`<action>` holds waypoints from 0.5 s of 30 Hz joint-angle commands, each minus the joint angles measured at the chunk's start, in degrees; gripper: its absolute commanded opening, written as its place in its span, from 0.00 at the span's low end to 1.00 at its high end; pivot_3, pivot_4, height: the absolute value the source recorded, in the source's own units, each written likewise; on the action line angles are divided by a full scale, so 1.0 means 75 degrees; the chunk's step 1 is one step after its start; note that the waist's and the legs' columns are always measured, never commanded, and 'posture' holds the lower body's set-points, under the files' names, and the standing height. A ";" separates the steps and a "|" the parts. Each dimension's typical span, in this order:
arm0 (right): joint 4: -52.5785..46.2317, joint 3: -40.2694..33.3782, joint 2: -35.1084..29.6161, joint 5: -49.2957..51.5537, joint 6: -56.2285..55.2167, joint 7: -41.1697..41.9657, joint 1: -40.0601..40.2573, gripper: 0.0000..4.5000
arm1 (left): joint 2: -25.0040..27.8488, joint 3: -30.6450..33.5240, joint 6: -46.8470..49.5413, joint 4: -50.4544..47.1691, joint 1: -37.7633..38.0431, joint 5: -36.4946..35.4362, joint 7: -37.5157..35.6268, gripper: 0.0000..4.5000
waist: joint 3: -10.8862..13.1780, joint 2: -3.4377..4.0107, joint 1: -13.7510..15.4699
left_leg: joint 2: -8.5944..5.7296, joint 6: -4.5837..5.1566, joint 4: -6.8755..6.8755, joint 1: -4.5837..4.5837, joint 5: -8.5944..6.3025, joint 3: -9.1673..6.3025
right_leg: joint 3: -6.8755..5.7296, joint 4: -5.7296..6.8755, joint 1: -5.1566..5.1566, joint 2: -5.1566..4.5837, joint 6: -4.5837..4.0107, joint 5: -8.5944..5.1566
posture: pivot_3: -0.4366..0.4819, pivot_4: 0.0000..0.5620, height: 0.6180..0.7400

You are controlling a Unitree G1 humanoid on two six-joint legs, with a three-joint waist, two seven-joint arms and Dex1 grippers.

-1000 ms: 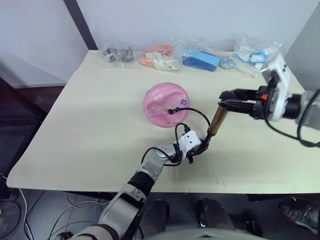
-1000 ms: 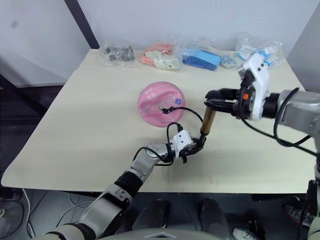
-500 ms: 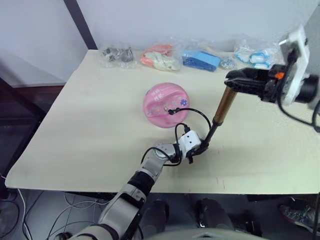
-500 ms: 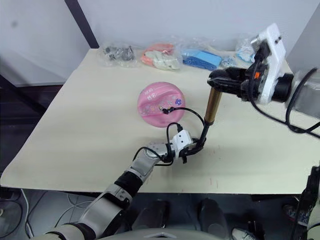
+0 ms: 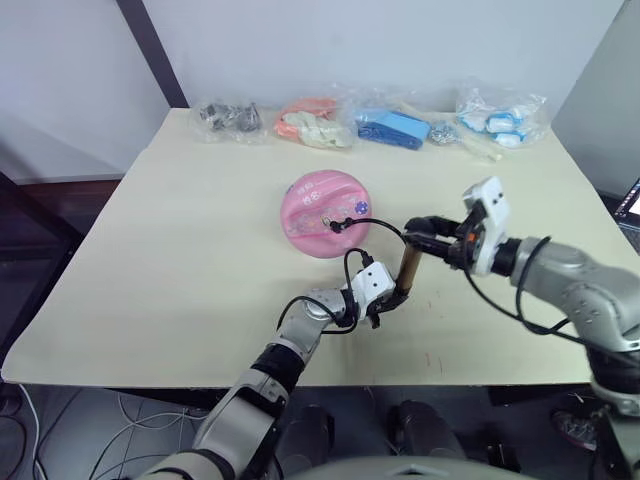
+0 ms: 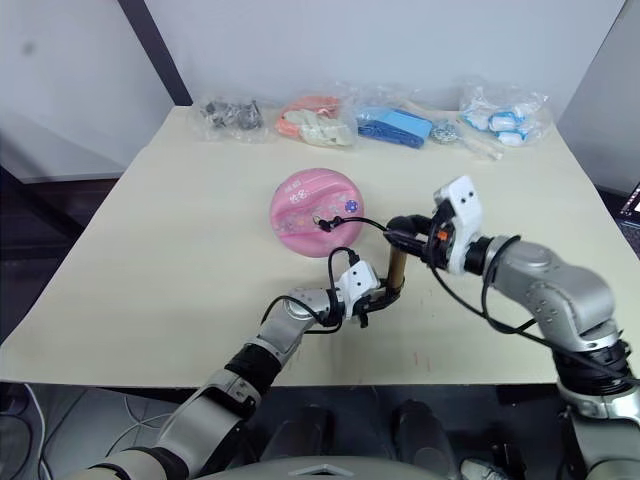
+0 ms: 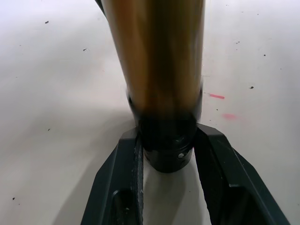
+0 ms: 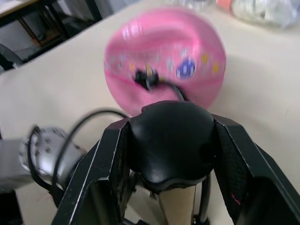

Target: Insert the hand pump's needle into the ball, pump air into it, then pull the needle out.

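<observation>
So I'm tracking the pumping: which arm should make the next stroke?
Right. Its gripper holds the handle atop the pump; the left gripper clamps the base, steadying it.

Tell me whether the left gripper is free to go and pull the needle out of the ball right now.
Probably not: the left gripper is shut on the hand pump's base, steadying it. The needle sits in the ball, with open table between.
</observation>
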 commanded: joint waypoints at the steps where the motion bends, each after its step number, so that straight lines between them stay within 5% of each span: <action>1: 0.0605 0.0689 0.0056 -0.0615 0.0350 -0.0031 0.0592 0.43 | 0.0188 -0.0236 0.0327 0.0492 0.0292 0.0409 -0.0041 0.24 | -0.0013 -0.0010 -0.0008 | 0.0001 0.0000 0.0000 0.0010 0.0000 -0.0002 | 0.0000 0.0000 0.0007 0.0001 0.0000 0.0000 | 0.48 0.27 1.00; 15: -0.0656 -0.2327 -0.0834 0.1517 0.2212 -0.0466 -0.1722 0.43 | 0.0188 -0.0259 0.0337 0.0481 0.0347 0.0402 -0.0040 0.24 | 0.0132 0.0103 0.0075 | -0.0022 -0.0001 0.0000 -0.0054 0.0001 -0.0011 | -0.0005 -0.0003 -0.0037 -0.0025 -0.0008 0.0007 | 0.48 0.27 1.00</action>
